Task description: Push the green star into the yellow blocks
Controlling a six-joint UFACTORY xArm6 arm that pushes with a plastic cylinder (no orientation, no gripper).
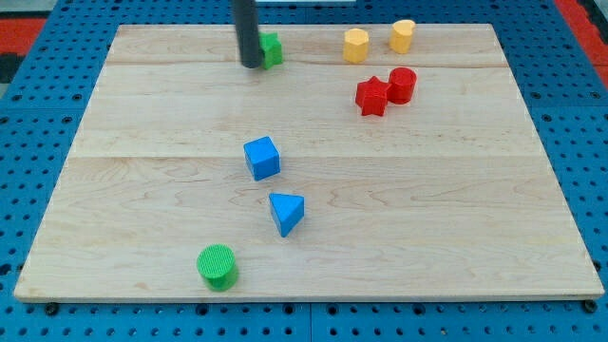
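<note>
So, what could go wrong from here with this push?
My tip sits against the left side of the green star, partly hiding it. Three risks:
1. The star lies close to the top edge of the board; an off-centre push could send it off.
2. The star may turn and slip away from my tip.
3. The yellow blocks also stand near that edge, so a hard push might knock them off.

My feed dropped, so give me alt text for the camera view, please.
My tip touches the left side of the green star at the board's top; two yellow blocks sit to its right. Red, blue and green blocks lie elsewhere.
</note>
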